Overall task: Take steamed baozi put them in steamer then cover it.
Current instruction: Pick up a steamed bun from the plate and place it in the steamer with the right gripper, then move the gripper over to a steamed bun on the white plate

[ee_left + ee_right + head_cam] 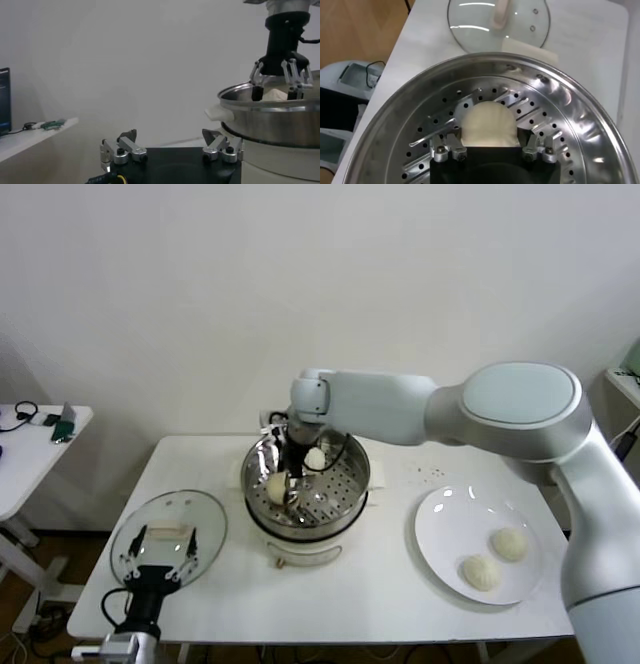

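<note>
I find my right claw (292,476) spread open over a small cream-white dough bun (488,125) in the shiny perforated steel steamer (352,462) mid-bench, two buns inside, two on the flat white plate (445,514) toward the right edge, the round glass lid (205,529) unplaced beside my open, idle left claw (163,556).

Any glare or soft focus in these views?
Right wrist view: light streaks on the glass lid, bright reflections on the steamer wall. Left wrist view: left gripper close and soft. Head view: even light, faint sheen on the plate.
</note>
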You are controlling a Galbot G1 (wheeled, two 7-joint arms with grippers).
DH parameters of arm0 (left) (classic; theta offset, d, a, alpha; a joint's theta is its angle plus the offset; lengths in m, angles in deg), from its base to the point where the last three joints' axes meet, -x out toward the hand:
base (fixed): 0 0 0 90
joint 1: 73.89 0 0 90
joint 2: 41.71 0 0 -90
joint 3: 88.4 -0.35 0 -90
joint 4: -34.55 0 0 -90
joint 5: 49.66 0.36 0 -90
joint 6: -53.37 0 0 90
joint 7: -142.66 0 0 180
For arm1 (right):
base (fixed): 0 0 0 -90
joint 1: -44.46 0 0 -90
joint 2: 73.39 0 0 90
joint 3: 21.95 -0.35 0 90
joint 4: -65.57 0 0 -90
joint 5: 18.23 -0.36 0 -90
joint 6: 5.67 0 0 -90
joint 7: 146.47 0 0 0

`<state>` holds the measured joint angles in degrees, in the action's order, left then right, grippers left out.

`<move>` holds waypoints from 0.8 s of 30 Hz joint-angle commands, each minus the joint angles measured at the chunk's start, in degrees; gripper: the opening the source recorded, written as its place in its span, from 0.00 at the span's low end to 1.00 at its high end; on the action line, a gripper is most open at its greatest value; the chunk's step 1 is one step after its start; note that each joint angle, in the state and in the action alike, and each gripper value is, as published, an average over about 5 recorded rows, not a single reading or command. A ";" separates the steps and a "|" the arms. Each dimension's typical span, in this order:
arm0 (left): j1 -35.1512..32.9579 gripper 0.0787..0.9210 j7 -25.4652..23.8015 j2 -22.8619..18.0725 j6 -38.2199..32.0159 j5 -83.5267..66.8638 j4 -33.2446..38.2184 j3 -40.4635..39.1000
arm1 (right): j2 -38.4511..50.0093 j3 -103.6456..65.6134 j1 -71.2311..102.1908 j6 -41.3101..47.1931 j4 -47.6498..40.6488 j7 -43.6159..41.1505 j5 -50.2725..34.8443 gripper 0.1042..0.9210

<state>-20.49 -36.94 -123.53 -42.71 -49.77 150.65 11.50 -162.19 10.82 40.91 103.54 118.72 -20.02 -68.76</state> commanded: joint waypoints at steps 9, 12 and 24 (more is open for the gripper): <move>0.08 0.88 0.09 -0.16 -0.11 -0.20 -0.25 -0.12 | 4.15 -3.77 -4.36 0.52 3.46 -0.71 0.27 0.88; 0.04 0.88 -0.25 -0.05 0.17 -0.17 0.00 -0.31 | 8.93 -2.68 -8.88 -0.14 8.01 -2.66 1.30 0.88; 0.48 0.88 -0.34 0.02 0.37 0.04 -0.33 -0.90 | 37.89 3.51 -22.06 -2.14 31.20 -5.64 7.06 0.88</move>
<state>-20.10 -37.15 -123.44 -42.53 -49.89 150.42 10.69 -143.16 11.42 27.44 102.21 135.30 -23.87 -65.93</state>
